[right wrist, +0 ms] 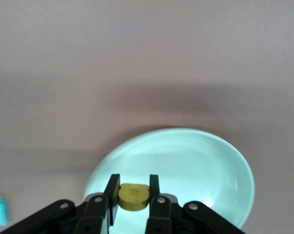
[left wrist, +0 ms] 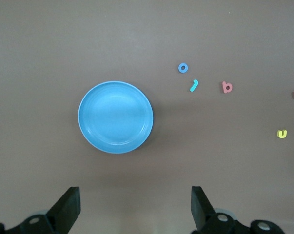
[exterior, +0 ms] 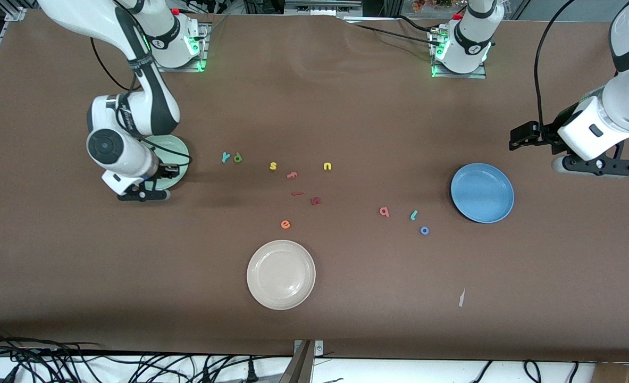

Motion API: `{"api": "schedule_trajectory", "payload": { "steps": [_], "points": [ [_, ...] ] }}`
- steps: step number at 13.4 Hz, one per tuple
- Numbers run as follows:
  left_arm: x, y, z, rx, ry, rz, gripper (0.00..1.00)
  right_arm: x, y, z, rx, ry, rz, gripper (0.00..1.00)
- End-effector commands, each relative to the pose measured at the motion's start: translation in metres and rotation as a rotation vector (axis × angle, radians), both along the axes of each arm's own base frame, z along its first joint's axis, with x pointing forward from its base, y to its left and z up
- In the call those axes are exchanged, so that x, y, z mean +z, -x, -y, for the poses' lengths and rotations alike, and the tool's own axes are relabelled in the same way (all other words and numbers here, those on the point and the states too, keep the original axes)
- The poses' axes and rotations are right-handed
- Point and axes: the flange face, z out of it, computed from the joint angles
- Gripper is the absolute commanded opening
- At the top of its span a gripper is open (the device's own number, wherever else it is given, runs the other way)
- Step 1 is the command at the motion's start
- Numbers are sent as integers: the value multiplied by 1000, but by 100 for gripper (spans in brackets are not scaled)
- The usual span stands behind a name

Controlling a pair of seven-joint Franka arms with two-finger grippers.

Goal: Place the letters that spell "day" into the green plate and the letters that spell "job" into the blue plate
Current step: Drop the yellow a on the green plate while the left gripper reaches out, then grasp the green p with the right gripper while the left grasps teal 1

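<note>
My right gripper [right wrist: 133, 187] is shut on the yellow rounded letter [right wrist: 134, 196] and holds it over the pale green plate [right wrist: 200, 161]. In the front view that gripper [exterior: 154, 180] covers part of the green plate [exterior: 180, 154]. The dark green "d" [exterior: 237, 157] and teal "y" [exterior: 226, 157] lie on the table beside that plate. The blue plate [exterior: 481, 192] holds nothing. Next to it lie the pink "b" [exterior: 384, 211], teal "j" [exterior: 413, 215] and blue "o" [exterior: 424, 230]. My left gripper [left wrist: 136, 204] hangs open over bare table beside the blue plate [left wrist: 115, 117], at the left arm's end.
A cream-white plate [exterior: 281, 274] sits nearest the front camera, mid-table. Yellow "s" [exterior: 273, 166] and "u" [exterior: 327, 166], an orange "e" [exterior: 285, 224] and dark red pieces [exterior: 316, 200] are scattered in the middle. A white scrap [exterior: 461, 298] lies nearer the camera than the blue plate.
</note>
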Motion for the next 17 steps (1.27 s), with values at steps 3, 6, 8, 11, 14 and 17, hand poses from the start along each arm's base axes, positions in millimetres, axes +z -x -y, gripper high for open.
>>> {"api": "schedule_trajectory", "payload": {
  "steps": [3,6,8,11,14,17],
  "points": [
    [-49,-12,31,-23,31,65,100,-4,45,35,-9,-29,-22,100],
    [-82,-14,45,-35,35,134,100,5,45,30,-15,-36,-14,100],
    [-103,-21,60,-52,41,174,100,10,46,3,-27,-38,-2,100],
    [-154,-23,109,-130,36,134,100,16,54,-73,-170,-20,38,100],
    [-213,-26,132,-167,24,86,100,14,75,-137,-257,-10,55,100],
    [-249,-27,129,-181,16,34,100,-1,84,-167,-347,-22,90,100]
  ]
}}
